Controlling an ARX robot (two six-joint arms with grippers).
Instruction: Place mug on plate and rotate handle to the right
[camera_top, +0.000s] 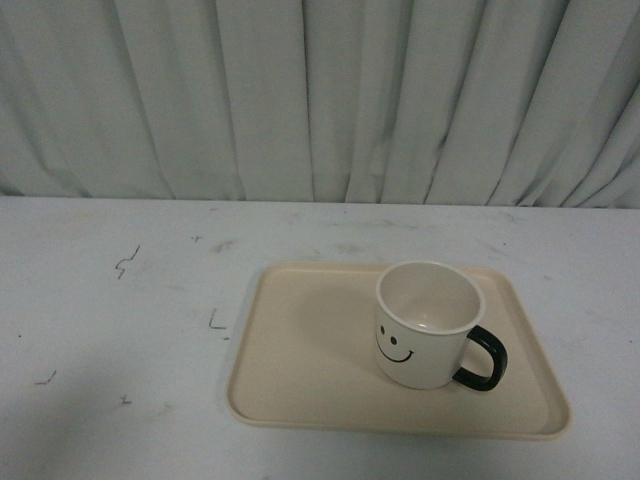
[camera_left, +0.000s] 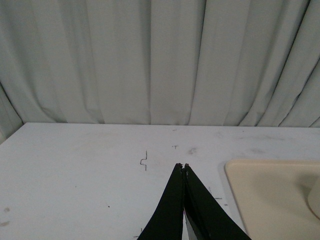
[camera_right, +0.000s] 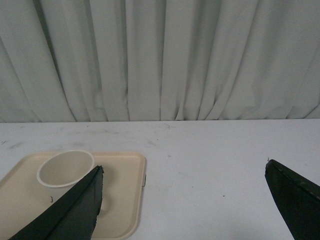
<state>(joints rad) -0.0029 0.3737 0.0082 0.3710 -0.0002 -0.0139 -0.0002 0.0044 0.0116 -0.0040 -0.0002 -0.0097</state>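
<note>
- One mug (camera_top: 428, 325) stands upright on the plate (camera_top: 300, 350), right of the plate's middle, with its smiley face toward the front camera.
- Its handle (camera_top: 484, 360) points at the plate's right edge.
- Left gripper (camera_left: 183, 167): off the plate, tips pressed together, holding nothing.
- Right gripper (camera_right: 183, 166): off the plate, spread wide, empty.
- Scuffed white table (camera_top: 120, 330) lies under the plate.

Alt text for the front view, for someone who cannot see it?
A cream-white mug stands upright on the right half of a beige rectangular plate, its black handle pointing right and its smiley face toward the camera. The plate lies on a white marked table before a pale curtain; neither arm shows.
</note>
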